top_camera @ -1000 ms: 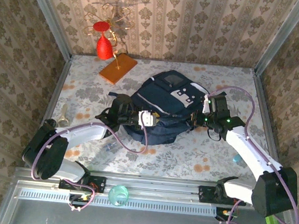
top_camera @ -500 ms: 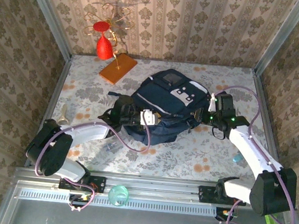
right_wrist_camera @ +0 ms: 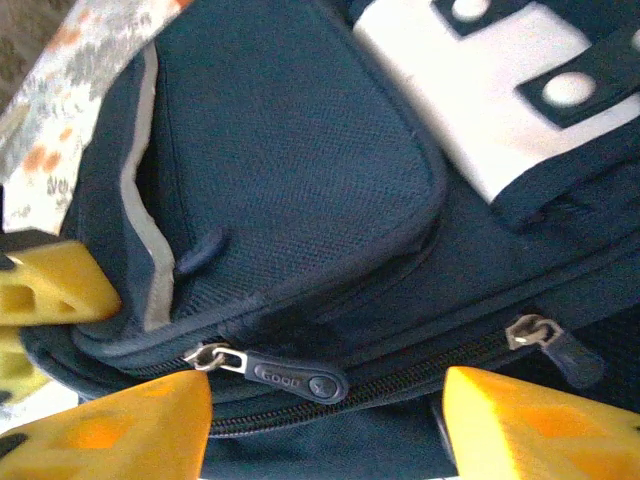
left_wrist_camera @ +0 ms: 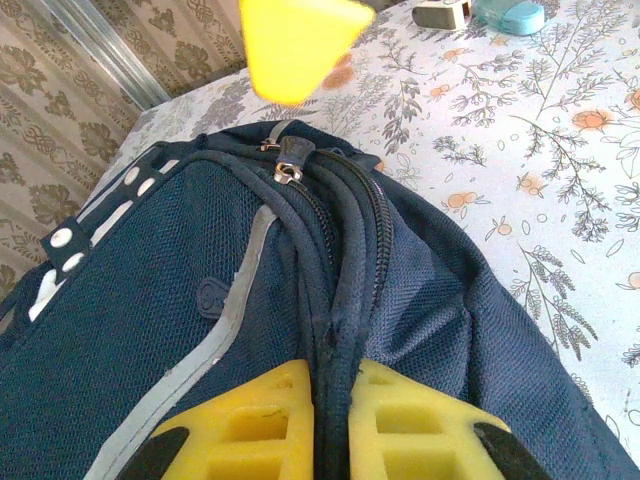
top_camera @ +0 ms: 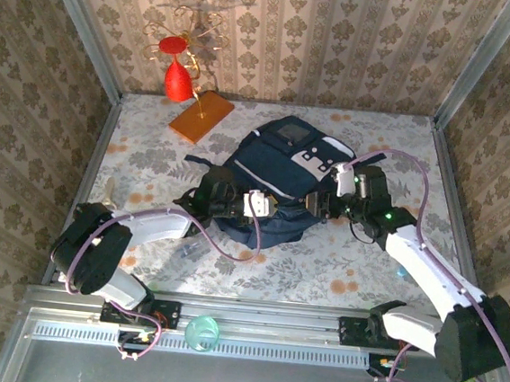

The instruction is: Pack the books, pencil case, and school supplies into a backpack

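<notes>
The navy backpack (top_camera: 285, 162) lies in the middle of the table, grey-white patch up. My left gripper (top_camera: 271, 207) is at its near edge. In the left wrist view the yellow fingers (left_wrist_camera: 250, 425) of the left gripper (left_wrist_camera: 335, 425) pinch the zipper seam of the backpack (left_wrist_camera: 180, 260). My right gripper (top_camera: 324, 204) is at the bag's right side. It stands open in the right wrist view (right_wrist_camera: 325, 420), and a dark zipper pull (right_wrist_camera: 290, 375) on the backpack (right_wrist_camera: 290, 170) lies between its fingers, untouched. The books and pencil case are hidden.
An orange slab (top_camera: 201, 116) and a red vase (top_camera: 177, 77) stand at the back left. A small clear piece (top_camera: 186, 249) lies near the left arm, and a teal piece (top_camera: 401, 271) near the right arm. Patterned walls enclose the table.
The right gripper has opened and moved left, closer against the backpack's side. The left gripper has kept its pinch on the bag and shifted slightly right.
</notes>
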Controlling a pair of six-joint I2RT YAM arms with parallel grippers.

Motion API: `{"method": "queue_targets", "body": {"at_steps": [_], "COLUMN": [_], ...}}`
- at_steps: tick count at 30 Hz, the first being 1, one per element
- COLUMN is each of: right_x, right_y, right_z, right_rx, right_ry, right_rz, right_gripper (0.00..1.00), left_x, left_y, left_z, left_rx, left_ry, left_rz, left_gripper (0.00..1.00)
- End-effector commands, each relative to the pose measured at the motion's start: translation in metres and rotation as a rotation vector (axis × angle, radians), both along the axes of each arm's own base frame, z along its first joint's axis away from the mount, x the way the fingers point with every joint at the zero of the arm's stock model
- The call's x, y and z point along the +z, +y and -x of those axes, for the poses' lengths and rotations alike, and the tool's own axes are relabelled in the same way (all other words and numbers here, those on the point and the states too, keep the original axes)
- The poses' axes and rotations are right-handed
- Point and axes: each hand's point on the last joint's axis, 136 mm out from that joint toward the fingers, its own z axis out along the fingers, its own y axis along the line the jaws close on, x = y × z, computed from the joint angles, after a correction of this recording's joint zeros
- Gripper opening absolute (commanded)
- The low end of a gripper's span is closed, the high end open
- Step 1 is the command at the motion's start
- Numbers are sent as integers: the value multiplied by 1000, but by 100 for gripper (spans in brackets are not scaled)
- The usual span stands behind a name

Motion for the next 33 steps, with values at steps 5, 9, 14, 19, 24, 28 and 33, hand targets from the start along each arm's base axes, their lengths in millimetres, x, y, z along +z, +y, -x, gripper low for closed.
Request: {"method": "queue_targets", "body": {"at_steps": [5,9,14,19,24,28,33], "right_x": [3,1,-11,-18,-21,-23,-26], "right_y": [27,33,36,34,34,35,36], "right_z": [-4,-5,1,10,15,22,26], "right_rx": [173,212,229,220,217,233,247], "right_ry": [-53,-55,-12,-7,2,7,4], "right_rz": [-45,-35,-16,-15,-29,-43,-54], "right_gripper": [65,55,45,36,28,27,28], "left_x": [-10,-11,-9,-9,-9,-8,-8], "left_y": [5,5,5,4,2,2,1], "left_z": [-4,-4,-4,-5,-8,-8,-9], "left_rx": [52,54,53,56,61,64,67], "left_ry": [48,50,49,48,50,44,42], "left_rz": [-23,-27,-23,-27,-27,-27,-30], "left_gripper": [11,11,12,12,12,12,11]}}
